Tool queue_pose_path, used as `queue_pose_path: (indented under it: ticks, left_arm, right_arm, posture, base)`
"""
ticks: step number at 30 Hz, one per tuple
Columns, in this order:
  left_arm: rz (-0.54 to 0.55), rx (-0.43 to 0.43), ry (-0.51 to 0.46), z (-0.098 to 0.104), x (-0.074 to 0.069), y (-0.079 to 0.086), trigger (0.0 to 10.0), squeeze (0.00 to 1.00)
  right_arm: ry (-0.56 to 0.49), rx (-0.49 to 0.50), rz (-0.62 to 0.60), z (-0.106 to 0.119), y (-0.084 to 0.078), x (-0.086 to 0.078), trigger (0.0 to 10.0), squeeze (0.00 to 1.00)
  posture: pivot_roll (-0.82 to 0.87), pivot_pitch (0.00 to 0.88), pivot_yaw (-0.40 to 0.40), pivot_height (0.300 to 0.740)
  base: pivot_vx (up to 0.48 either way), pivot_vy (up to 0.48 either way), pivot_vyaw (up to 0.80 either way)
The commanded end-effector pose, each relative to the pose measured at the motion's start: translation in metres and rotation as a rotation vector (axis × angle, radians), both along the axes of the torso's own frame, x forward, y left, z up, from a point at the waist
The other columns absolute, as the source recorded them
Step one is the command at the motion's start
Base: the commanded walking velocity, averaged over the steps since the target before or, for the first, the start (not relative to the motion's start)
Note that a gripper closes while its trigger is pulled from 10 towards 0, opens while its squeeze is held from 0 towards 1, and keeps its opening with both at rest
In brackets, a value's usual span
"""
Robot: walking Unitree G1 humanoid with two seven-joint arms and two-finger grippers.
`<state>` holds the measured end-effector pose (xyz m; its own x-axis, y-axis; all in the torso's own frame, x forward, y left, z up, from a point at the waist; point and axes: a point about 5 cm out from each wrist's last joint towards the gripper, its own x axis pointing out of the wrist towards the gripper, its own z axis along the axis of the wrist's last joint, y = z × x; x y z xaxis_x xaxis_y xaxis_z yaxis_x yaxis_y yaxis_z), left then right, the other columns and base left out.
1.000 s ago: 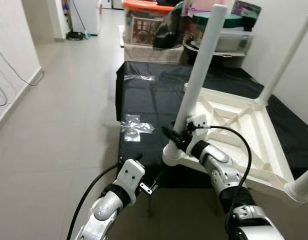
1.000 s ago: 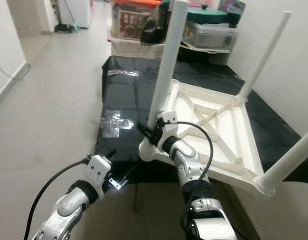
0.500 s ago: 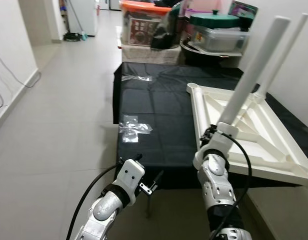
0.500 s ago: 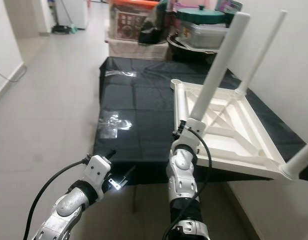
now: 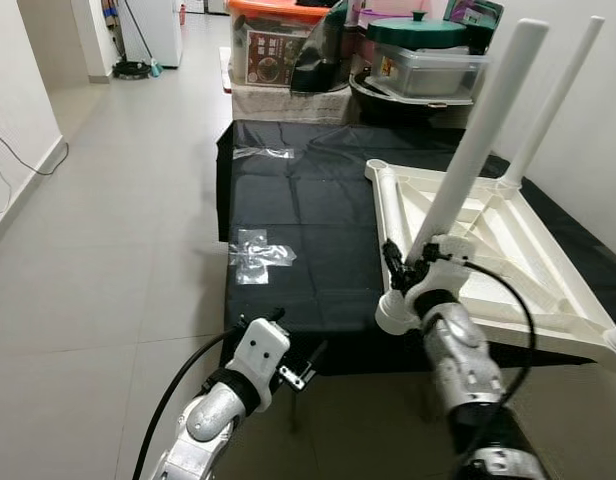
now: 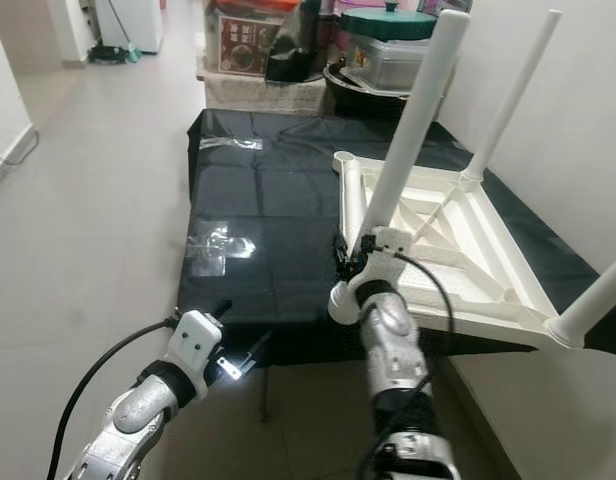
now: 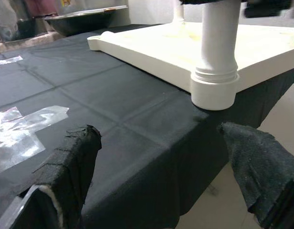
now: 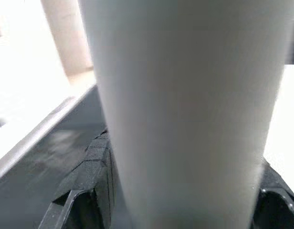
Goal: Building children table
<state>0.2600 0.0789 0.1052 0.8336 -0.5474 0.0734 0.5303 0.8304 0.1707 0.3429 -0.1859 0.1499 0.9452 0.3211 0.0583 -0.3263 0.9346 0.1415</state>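
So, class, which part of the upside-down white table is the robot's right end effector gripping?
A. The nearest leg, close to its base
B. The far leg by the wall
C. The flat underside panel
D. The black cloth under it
A: the right end effector closes around the nearest leg just above its base.

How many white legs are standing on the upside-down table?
3: near leg in the right gripper, far leg by the wall, one at the near right corner. A fourth corner looks empty.

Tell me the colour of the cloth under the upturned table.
Black; the cloth under the white table shows best in the left eye view.
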Motion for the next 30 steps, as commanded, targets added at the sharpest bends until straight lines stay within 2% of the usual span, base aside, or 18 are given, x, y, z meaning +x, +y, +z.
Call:
queue_pose_path:
  ticks: [1, 2, 3, 4, 5, 7, 9, 14, 16, 17, 18, 19, 23, 24, 27, 28, 29, 30]
  left_arm:
    - [-0.012, 0.009, 0.015, -0.005, -0.001, -0.003, 10.0, 0.00]
    - [-0.012, 0.009, 0.015, -0.005, -0.001, -0.003, 10.0, 0.00]
    - [-0.013, 0.010, 0.016, -0.005, -0.001, -0.003, 10.0, 0.00]
    - [-0.013, 0.010, 0.016, -0.005, -0.001, -0.003, 10.0, 0.00]
    - [-0.013, 0.011, 0.015, -0.006, 0.000, -0.003, 10.0, 0.00]
    - [-0.013, 0.012, 0.015, -0.006, 0.000, -0.003, 10.0, 0.00]
    - [-0.013, 0.012, 0.015, -0.006, 0.000, -0.003, 10.0, 0.00]
    - [-0.011, 0.016, 0.014, -0.008, 0.000, -0.003, 10.0, 0.00]
    - [-0.010, 0.016, 0.014, -0.008, 0.000, -0.003, 10.0, 0.00]
    - [-0.009, 0.016, 0.014, -0.008, -0.001, -0.003, 10.0, 0.00]
    - [-0.009, 0.016, 0.014, -0.008, -0.001, -0.003, 10.0, 0.00]
    - [-0.010, 0.016, 0.014, -0.008, -0.001, -0.003, 10.0, 0.00]
    - [-0.011, 0.016, 0.014, -0.009, -0.002, -0.003, 10.0, 0.00]
    - [-0.013, 0.015, 0.015, -0.009, -0.002, -0.003, 10.0, 0.00]
    - [-0.013, 0.014, 0.015, -0.009, -0.002, -0.003, 10.0, 0.00]
    - [-0.015, 0.015, 0.015, -0.009, -0.002, -0.003, 10.0, 0.00]
    - [-0.015, 0.015, 0.015, -0.009, -0.002, -0.003, 10.0, 0.00]
    - [-0.016, 0.014, 0.015, -0.009, -0.002, -0.003, 10.0, 0.00]
  right_arm:
    - [0.017, -0.001, 0.216, -0.002, 0.016, -0.006, 10.0, 0.00]
    - [0.017, -0.001, 0.216, -0.002, 0.016, -0.006, 10.0, 0.00]
    - [0.021, -0.018, 0.311, 0.000, 0.018, -0.008, 10.0, 0.00]
    - [0.021, -0.018, 0.311, 0.000, 0.018, -0.008, 10.0, 0.00]
    - [0.025, -0.050, 0.395, 0.000, 0.021, -0.008, 10.0, 0.00]
    - [0.029, -0.071, 0.465, 0.001, 0.024, -0.005, 10.0, 0.00]
    - [0.029, -0.071, 0.465, 0.001, 0.024, -0.005, 10.0, 0.00]
    - [0.036, -0.082, 0.667, 0.009, 0.040, 0.006, 10.0, 0.00]
    - [0.045, -0.090, 0.692, 0.008, 0.042, 0.006, 10.0, 0.00]
    - [0.071, -0.100, 0.702, 0.003, 0.048, 0.005, 9.1, 0.00]
    - [0.071, -0.100, 0.702, 0.003, 0.048, 0.005, 9.1, 0.00]
    - [0.078, -0.096, 0.679, 0.000, 0.050, 0.004, 0.0, 0.00]
    - [0.080, -0.108, 0.575, -0.008, 0.050, 0.006, 0.0, 0.00]
    - [0.083, -0.107, 0.423, -0.013, 0.046, 0.010, 0.0, 0.00]
    - [0.085, -0.105, 0.395, -0.014, 0.045, 0.012, 0.0, 0.00]
    - [0.095, -0.077, 0.208, -0.015, 0.036, 0.017, 0.0, 0.00]
    - [0.095, -0.077, 0.208, -0.015, 0.036, 0.017, 0.0, 0.00]
    - [0.112, -0.038, -0.027, -0.018, 0.023, 0.020, 0.0, 0.00]
  posture:
    - [0.13, 0.000, -0.100, 0.740]
    - [0.13, 0.000, -0.100, 0.740]
    - [0.13, 0.000, -0.102, 0.740]
    - [0.13, 0.000, -0.102, 0.740]
    - [0.13, 0.000, -0.102, 0.740]
    - [0.14, 0.000, -0.101, 0.740]
    - [0.14, 0.000, -0.101, 0.740]
    - [0.15, 0.000, -0.117, 0.740]
    - [0.15, 0.000, -0.117, 0.740]
    - [0.15, 0.000, -0.118, 0.740]
    - [0.15, 0.000, -0.118, 0.740]
    - [0.15, 0.000, -0.118, 0.740]
    - [0.15, 0.000, -0.115, 0.740]
    - [0.15, 0.000, -0.111, 0.740]
    - [0.15, 0.000, -0.111, 0.740]
    - [0.14, 0.000, -0.107, 0.740]
    - [0.14, 0.000, -0.107, 0.740]
    - [0.14, 0.000, -0.103, 0.740]
  base:
    - [0.000, 0.000, 0.00]
    - [0.000, 0.000, 0.00]
    - [0.000, 0.000, 0.00]
    - [0.000, 0.000, 0.00]
    - [0.000, 0.000, 0.00]
    - [0.000, 0.000, 0.00]
    - [0.000, 0.000, 0.00]
    - [0.000, 0.000, 0.00]
    - [0.000, 0.000, 0.00]
    - [0.000, 0.000, 0.00]
    - [0.000, 0.000, 0.00]
    - [0.000, 0.000, 0.00]
    - [0.000, 0.000, 0.00]
    - [0.000, 0.000, 0.00]
    - [0.000, 0.000, 0.00]
    - [0.000, 0.000, 0.00]
    - [0.000, 0.000, 0.00]
    - [0.000, 0.000, 0.00]
